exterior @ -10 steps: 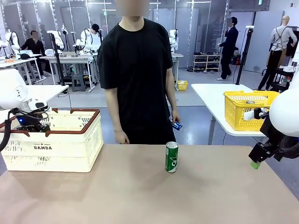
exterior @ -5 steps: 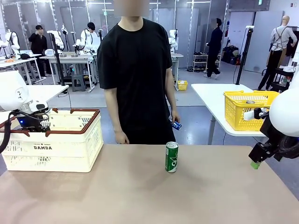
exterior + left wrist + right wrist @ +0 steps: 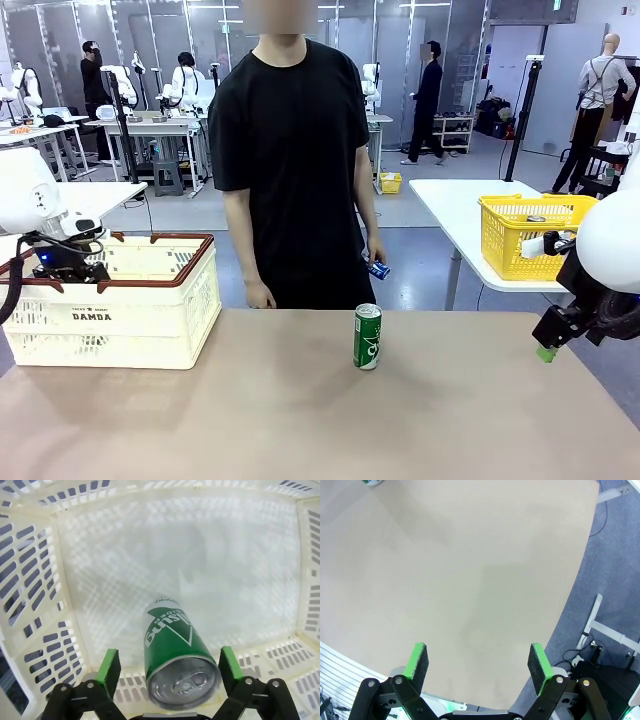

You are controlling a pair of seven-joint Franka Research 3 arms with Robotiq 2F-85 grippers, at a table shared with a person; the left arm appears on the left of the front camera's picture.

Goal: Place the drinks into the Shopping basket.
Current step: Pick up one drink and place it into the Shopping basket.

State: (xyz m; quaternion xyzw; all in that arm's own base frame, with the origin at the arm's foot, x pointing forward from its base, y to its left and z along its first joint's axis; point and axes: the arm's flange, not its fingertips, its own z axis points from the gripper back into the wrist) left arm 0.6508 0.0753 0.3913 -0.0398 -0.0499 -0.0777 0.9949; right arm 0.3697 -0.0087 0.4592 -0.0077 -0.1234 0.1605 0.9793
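Left tool spread wide inside the Shopping basket, a green can between its pads.

The left tool stands wide, its green pads on either side of a green can seen top-on. A gap shows at one pad; whether the other touches I cannot tell. The cream Shopping basket around it sits at the bench's far left corner. A second green can stands upright near the middle of the far edge. The person's hand holds a blue can. The right tool gapes empty near the right edge.
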